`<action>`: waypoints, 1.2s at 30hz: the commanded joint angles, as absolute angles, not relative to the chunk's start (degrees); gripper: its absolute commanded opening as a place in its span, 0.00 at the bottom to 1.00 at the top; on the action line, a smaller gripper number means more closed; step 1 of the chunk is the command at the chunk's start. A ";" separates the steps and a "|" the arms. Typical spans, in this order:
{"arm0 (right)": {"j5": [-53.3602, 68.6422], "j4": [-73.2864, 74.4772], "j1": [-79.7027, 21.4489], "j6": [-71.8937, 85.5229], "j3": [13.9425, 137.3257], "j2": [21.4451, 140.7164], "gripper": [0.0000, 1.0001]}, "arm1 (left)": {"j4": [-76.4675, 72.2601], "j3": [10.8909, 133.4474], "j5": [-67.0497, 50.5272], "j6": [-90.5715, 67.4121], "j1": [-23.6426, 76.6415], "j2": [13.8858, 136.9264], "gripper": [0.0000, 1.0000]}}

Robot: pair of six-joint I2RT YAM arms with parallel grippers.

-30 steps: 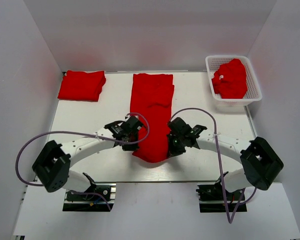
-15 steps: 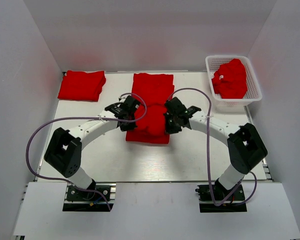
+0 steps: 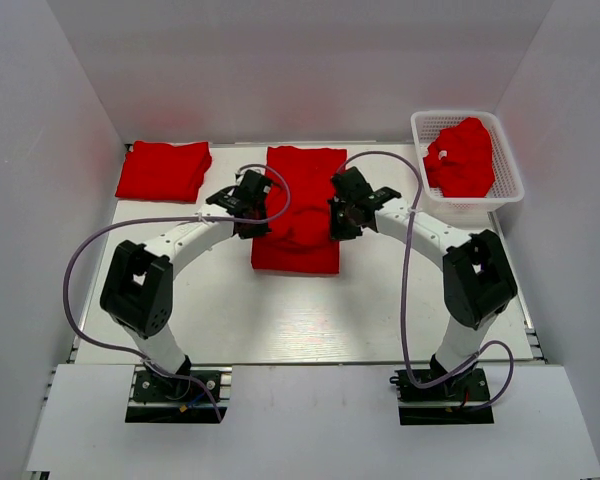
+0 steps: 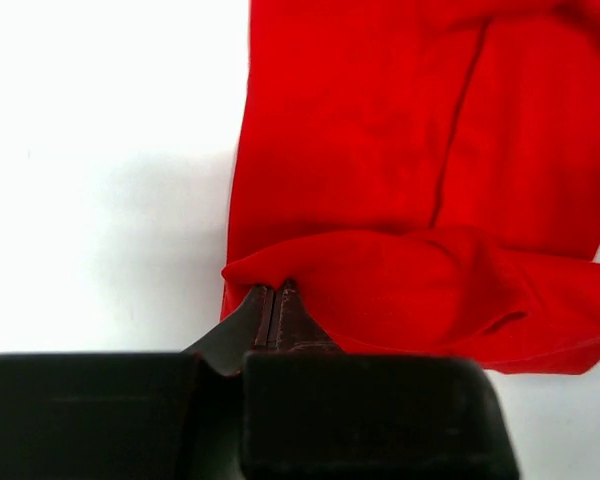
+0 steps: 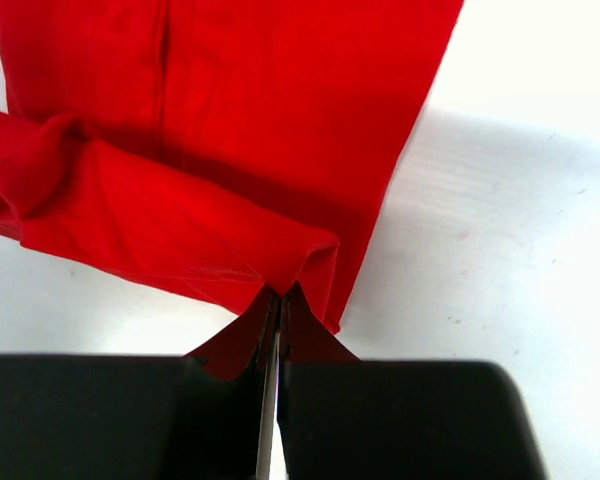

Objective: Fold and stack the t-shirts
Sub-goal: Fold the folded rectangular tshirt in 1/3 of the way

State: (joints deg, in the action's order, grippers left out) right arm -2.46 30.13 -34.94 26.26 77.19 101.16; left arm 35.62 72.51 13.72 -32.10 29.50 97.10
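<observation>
The left claw (image 4: 273,300) grips tight on one side of the bright red soft cloth t-shirt (image 3: 300,250) in the middle of the white tabletop (image 3: 280,310). The right claw (image 5: 280,302) pinches the other side. The held end lies folded over the rest of it.

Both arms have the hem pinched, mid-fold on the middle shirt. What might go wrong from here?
1. The left gripper and right gripper each pinch only a thin tip of cloth at the edge of the middle t-shirt, so a corner may slip free.
2. The carried layer sags and bunches between the two grips, so the fold may land creased or crooked.
</observation>
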 commanded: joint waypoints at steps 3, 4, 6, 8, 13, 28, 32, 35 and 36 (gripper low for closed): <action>-4.13 30.94 -33.13 24.96 80.59 102.30 0.00 | 29.62 77.43 10.20 -26.81 28.04 98.53 0.00; -4.22 30.76 -32.96 24.87 80.77 102.48 0.00 | 29.10 78.13 10.20 -26.28 28.04 99.13 0.00; -4.66 31.03 -32.08 24.96 81.56 102.92 0.00 | 28.39 78.66 9.58 -25.23 27.52 99.66 0.00; -4.66 31.03 -31.38 24.79 82.44 103.71 0.00 | 26.99 79.18 9.06 -24.35 27.51 101.24 0.00; -4.39 30.94 -30.06 24.00 85.07 106.16 0.00 | 24.96 80.42 8.53 -23.12 26.37 103.53 0.00; -2.81 31.46 -26.72 22.94 92.46 114.95 0.00 | 13.99 80.07 4.84 -20.31 23.73 109.24 0.00; -2.64 29.80 -26.11 22.50 92.81 115.84 0.00 | 11.69 80.07 5.45 -20.30 23.20 110.65 0.00; -1.85 29.27 -25.84 21.72 93.69 116.98 0.00 | 12.22 80.76 5.45 -20.30 23.20 112.41 0.00; -1.85 29.18 -25.58 21.54 93.78 117.16 0.00 | 12.22 80.77 5.45 -20.82 23.20 112.93 0.00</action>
State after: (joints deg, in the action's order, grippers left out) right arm -2.17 30.63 -26.20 23.29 90.94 116.40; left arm 13.91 80.12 5.41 -21.21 23.88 112.71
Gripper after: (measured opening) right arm 0.012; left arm 0.019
